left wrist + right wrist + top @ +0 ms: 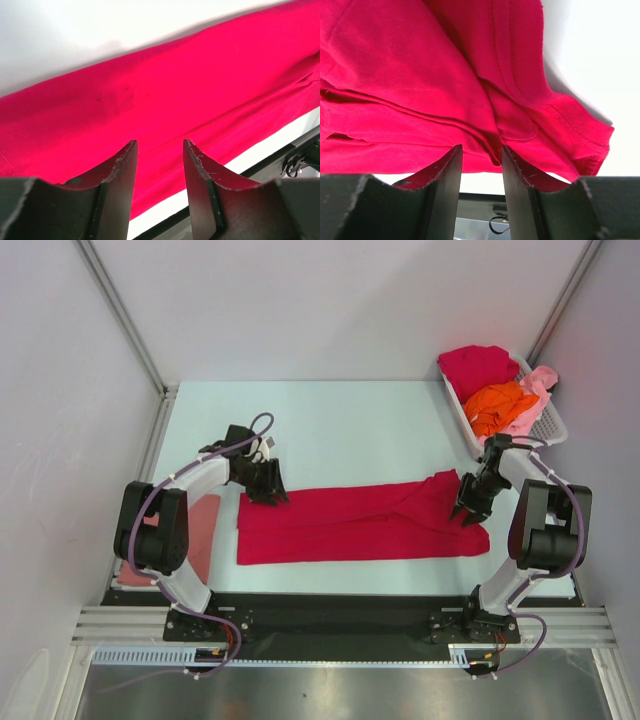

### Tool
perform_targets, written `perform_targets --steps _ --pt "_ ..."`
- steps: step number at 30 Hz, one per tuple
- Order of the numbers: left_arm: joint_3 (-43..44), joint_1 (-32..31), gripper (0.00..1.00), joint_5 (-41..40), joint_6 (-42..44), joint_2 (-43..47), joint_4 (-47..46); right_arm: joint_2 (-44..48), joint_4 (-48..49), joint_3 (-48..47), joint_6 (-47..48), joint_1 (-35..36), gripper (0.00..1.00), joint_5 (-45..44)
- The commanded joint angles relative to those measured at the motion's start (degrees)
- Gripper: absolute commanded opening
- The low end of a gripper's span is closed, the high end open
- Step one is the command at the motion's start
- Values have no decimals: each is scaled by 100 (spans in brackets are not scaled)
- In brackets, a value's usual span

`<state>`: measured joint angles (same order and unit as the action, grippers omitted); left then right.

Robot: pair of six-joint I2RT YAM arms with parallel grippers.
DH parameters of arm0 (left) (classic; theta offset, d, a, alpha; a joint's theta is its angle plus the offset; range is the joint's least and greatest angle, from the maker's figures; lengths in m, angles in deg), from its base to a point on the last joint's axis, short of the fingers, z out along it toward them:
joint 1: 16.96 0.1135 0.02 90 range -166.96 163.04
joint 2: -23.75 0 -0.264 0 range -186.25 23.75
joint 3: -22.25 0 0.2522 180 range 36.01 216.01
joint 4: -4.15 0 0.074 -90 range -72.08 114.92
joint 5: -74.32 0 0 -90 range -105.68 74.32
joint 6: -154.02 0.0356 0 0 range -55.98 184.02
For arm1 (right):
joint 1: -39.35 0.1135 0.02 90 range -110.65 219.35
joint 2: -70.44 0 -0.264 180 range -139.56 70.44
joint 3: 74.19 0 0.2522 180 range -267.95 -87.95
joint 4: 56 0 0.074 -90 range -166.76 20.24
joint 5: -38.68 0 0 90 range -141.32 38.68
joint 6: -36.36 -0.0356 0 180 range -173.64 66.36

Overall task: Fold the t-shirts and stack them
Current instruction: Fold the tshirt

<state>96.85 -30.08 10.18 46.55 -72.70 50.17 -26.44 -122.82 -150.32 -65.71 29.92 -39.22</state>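
Crimson t-shirt (350, 525) lies on the table (350, 430) between the arms, folded into a long flat strip running left to right.

Left hand (265, 485) sits at the strip's far-left corner. In the wrist view its jaws stand partly apart with flat cloth visible through the gap; nothing is pinched.

Right hand (470, 508) is on the strip's right end, where a sleeve is bunched up. In the wrist view its fingers (445, 170) are partly apart, with a fold of red cloth right at the tips. Can't tell if it actually has a grip.

Salmon pink t-shirt (200, 530) lies flat on the table by the left arm, part-hidden by it.

White basket (552, 426) at far right holds a second crimson t-shirt (478, 365), an orange t-shirt (498, 405) and a light pink t-shirt (538, 385), all crumpled.
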Motion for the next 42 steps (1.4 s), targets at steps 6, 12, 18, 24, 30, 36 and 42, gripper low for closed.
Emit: perform_targets --steps 6,12,18,24,30,36,42 --pt "-55 -41 47 -12 130 91 -52 20 94 137 56 11 44 -50" --pt "-28 -41 47 -3 121 56 -61 20 111 164 12 11 29 47" --pt "-46 -41 48 -196 121 29 -78 143 173 234 -40 -23 21 73" --pt "-90 -41 48 -346 139 -15 -78 291 147 322 -111 -120 0 258" --pt "-134 -41 48 -337 113 -94 -157 960 -318 260 -462 -112 0 564" --pt "-151 -41 48 -284 86 -155 -219 1549 -749 330 -717 -94 0 583" --pt "-99 -41 49 -231 86 -164 -193 1848 -1022 647 -1165 -50 0 671"
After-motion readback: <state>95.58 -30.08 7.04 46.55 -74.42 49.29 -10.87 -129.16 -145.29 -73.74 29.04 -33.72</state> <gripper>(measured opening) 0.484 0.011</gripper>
